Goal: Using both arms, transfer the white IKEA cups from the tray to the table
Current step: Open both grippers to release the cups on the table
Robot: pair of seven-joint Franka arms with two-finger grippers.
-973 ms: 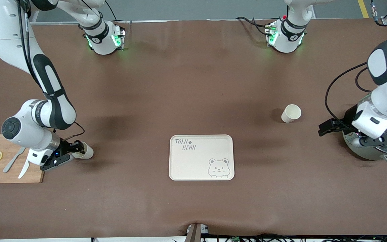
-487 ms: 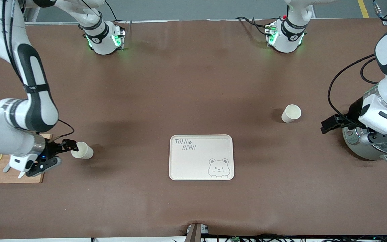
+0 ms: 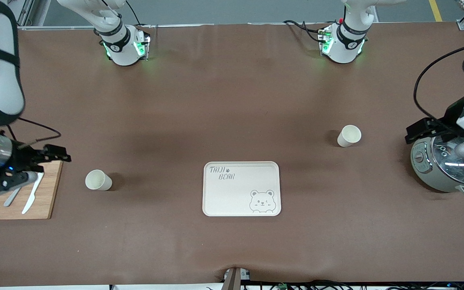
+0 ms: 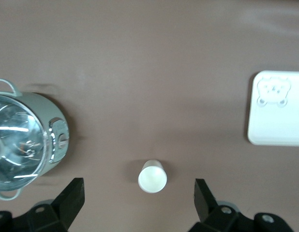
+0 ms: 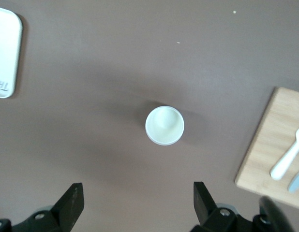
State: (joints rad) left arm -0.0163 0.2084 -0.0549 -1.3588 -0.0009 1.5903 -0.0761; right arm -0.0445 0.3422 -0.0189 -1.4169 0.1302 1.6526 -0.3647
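Note:
Two white IKEA cups stand upright on the brown table, both off the tray. One cup (image 3: 98, 180) is toward the right arm's end and shows from above in the right wrist view (image 5: 164, 125). The other cup (image 3: 349, 135) is toward the left arm's end and shows in the left wrist view (image 4: 152, 176). My right gripper (image 3: 34, 167) is open and empty, raised over the cutting board's edge (image 5: 138, 198). My left gripper (image 3: 437, 139) is open and empty, raised over the pot (image 4: 138, 198).
The cream bear-printed tray (image 3: 241, 188) lies mid-table, nearer the front camera than both cups. A wooden cutting board (image 3: 48, 193) with a lemon slice and white utensils is at the right arm's end. A lidded pot (image 3: 441, 173) stands at the left arm's end.
My right gripper, which was around its cup, let it go and pulled away upward over the cutting board. My left gripper rose and drew away over the pot. Neither cup moved.

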